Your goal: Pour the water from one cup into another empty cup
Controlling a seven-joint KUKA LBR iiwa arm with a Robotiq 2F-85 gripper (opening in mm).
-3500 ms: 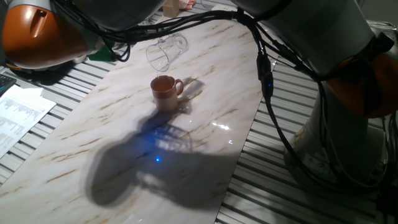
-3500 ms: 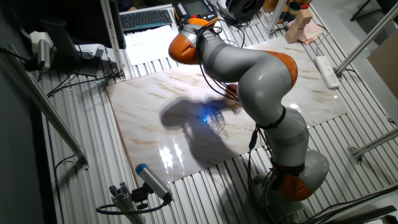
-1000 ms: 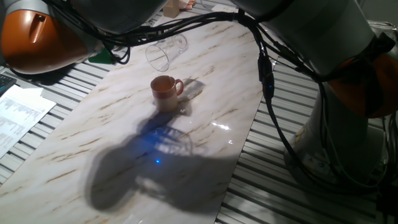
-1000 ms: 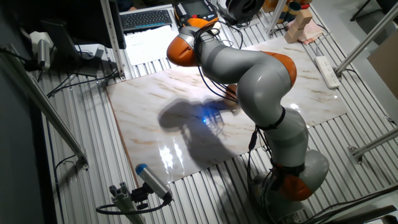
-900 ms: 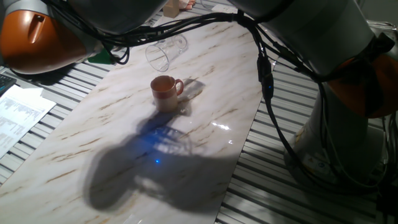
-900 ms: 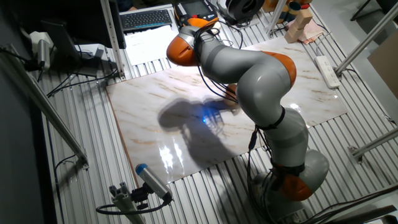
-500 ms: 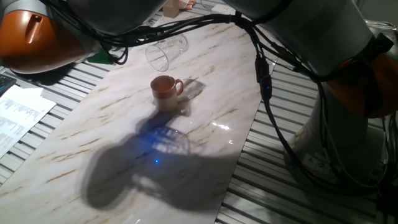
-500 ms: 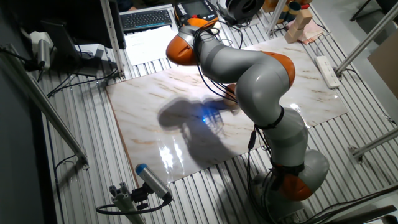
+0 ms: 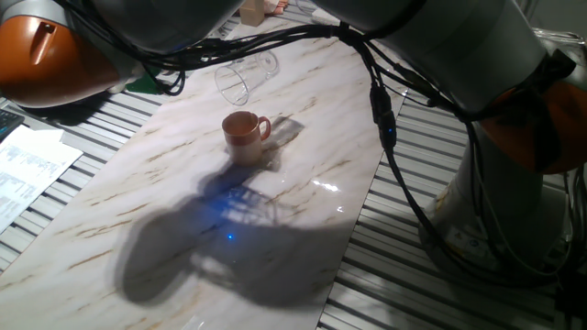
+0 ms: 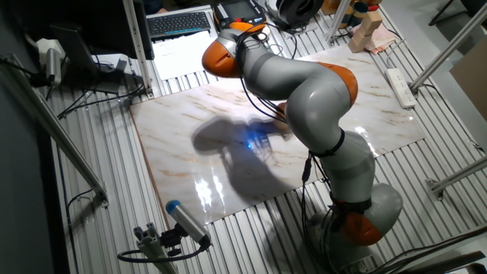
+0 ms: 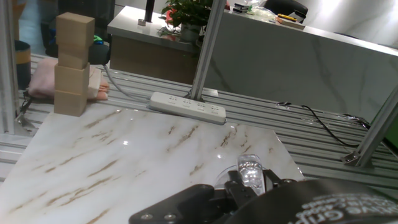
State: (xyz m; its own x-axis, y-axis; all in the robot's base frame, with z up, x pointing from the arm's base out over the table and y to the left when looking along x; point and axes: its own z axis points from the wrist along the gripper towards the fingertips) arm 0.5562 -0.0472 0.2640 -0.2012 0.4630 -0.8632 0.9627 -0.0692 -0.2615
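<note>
We are holding the glass mug tilted above the brown mug, which is standing upright on the bench; our end effector's state, we cannot tell.

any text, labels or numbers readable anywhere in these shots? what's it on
None can be read.
Printed sheet of paper beside the table: rows of print, too small and blurred to read.
Grey band at the bottom of the hand view: pale markings, too blurred to read.
Keyboard and the small screen behind it: too small to read.
Brown mug, glass mug, wooden blocks, power strip: no marking visible.
</note>
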